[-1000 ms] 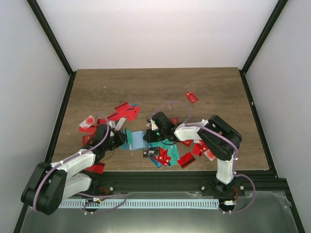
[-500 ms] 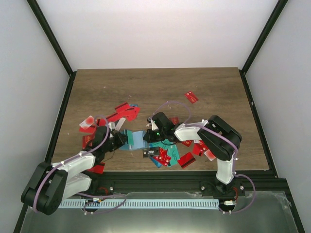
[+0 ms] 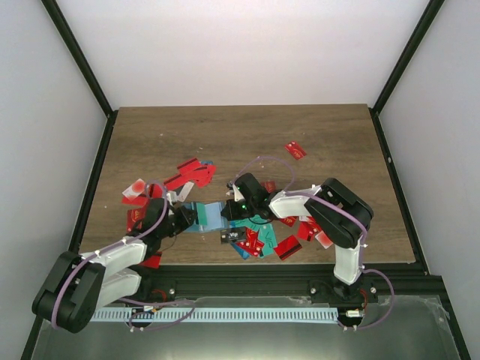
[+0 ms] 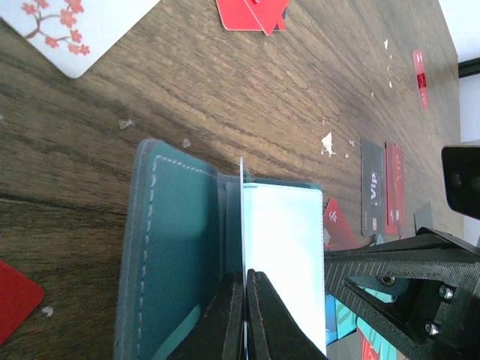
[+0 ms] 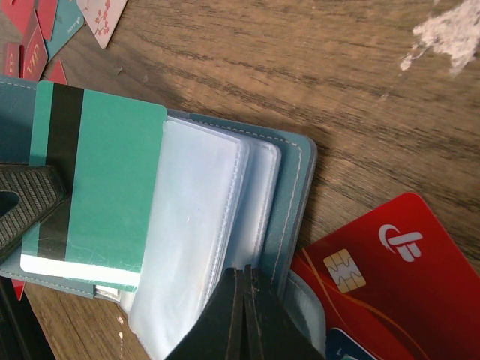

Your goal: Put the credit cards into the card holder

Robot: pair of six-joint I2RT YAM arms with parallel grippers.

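The card holder lies spread open on the wooden tabletop, near its front edge and between the two arms. The left tool is clenched on a teal card with a black stripe along one end. From the left wrist this card shows edge-on as a thin pale line rising from between the closed fingertips, over the seam between the holder's stitched teal cover and its clear sleeves. From the right wrist the same card is held tilted up over the open holder, beside the stack of clear sleeves; whether its edge is inside a pocket cannot be told. The right tool is pinched shut on the card holder, gripping the sleeves and the cover edge at the side away from the teal card. The other credit cards are scattered around the holder: a red cluster behind it on the left, a mixed red and teal heap in front of the right arm, and a lone red card farther back on the right. A red card with a chip lies just beside the holder's corner, partly under it. A black card and a white card with red blossoms lie loose on the wood.
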